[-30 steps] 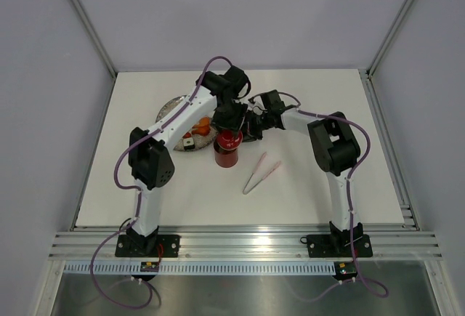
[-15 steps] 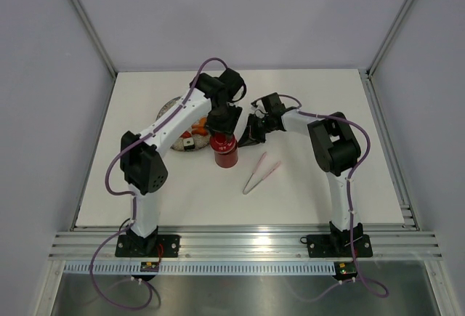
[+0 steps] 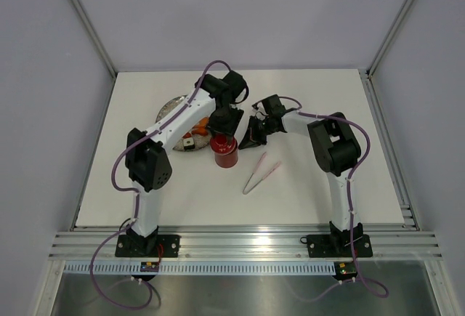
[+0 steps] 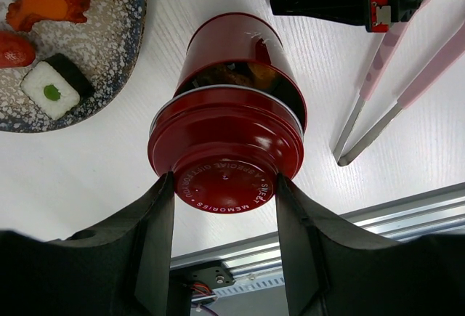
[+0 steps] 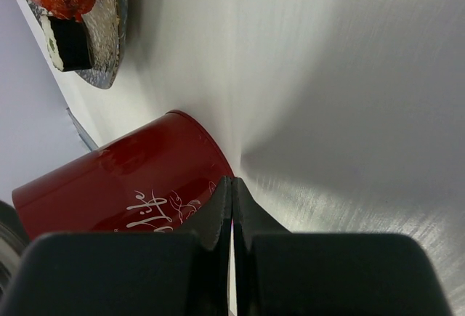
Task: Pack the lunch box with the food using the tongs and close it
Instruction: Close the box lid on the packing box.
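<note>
Left gripper [image 4: 225, 185]: held the lid [image 4: 227, 149] tilted over the lunch box [image 4: 232, 47], not yet shut; food [image 4: 51, 0] left on plate [image 4: 109, 40].

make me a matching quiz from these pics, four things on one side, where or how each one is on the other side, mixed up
1 lid
2 tongs
3 plate
4 right gripper

a shut, holding nothing
b lying on the table, untouched
c gripped by the left gripper over the open canister
d with food on it

Pairs: 1-c, 2-b, 3-d, 4-a
</note>
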